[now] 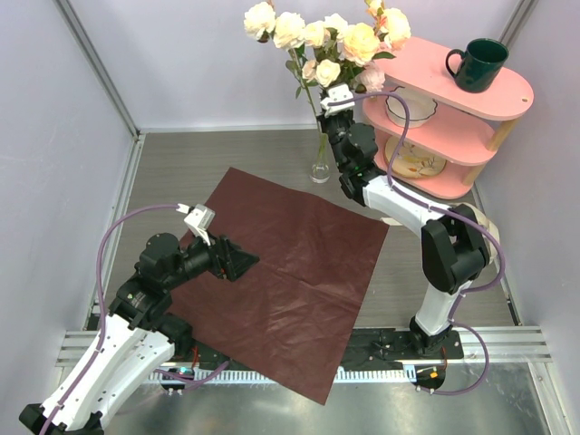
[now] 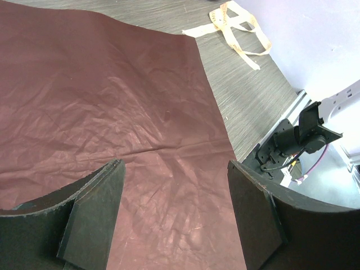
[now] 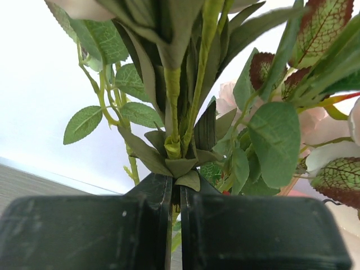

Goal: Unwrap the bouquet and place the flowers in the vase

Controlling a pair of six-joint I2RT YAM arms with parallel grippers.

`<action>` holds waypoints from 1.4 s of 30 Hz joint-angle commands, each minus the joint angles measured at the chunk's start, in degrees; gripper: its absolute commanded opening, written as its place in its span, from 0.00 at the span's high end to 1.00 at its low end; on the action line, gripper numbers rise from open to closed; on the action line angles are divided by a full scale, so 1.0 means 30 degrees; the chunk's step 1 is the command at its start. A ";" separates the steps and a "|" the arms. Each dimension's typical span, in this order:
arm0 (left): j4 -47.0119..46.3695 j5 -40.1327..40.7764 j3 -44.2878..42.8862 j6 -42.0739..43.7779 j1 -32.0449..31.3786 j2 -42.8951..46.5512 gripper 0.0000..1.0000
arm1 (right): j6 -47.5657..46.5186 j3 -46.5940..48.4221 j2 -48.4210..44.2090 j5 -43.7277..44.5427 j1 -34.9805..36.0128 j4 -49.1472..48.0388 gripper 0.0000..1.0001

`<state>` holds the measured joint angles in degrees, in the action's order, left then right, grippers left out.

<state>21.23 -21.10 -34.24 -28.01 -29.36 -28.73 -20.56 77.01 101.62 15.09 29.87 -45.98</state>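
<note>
No readable text, label, brand, number or sign in any view. Faint orange-brown print on plate [image 1: 414,163], lowest tier of pink shelf [image 1: 507,100]: too small to tell whether lettering or pattern.

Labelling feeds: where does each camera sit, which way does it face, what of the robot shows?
Top external: above and behind the bases, looking down; both arms show, left gripper over the paper, right gripper on the flowers above the vase.
Left wrist: on the left arm, facing down over the paper, ribbon beyond; its open fingers show.
Right wrist: on the right arm, facing up into the flowers; its shut fingers show.
Shared: top and left wrist, paper; top and right wrist, flowers.
</note>
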 commanded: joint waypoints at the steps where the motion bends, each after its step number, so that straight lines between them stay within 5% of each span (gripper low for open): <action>1: -0.0896 -0.0465 -0.0189 0.0167 -0.0055 -0.0003 0.22 | 0.0582 -0.0241 -0.0009 0.0476 -0.0053 -0.1432 0.98; 20: -0.0955 -0.0524 -0.0159 0.0108 -0.0055 0.0232 0.22 | 0.1899 -0.0973 0.1194 0.1003 -0.0024 0.0176 0.76; 29: -0.1101 -0.0641 -0.0130 0.0050 -0.0055 0.0319 0.22 | 0.4212 -0.2699 0.0024 0.1678 0.0034 0.2840 0.45; 31: -0.1130 -0.0670 -0.0130 0.0020 -0.0055 0.0377 0.22 | 0.5379 -0.3721 -0.0589 0.2143 0.0122 0.3282 0.32; 42: -0.1043 -0.0525 -0.0130 -0.0155 -0.0055 0.0786 0.22 | 1.3295 -0.6009 -0.4807 0.1092 0.1352 1.4584 0.16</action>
<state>20.34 -22.33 -34.24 -28.05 -29.36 -27.79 8.84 60.80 96.40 19.42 31.70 -16.01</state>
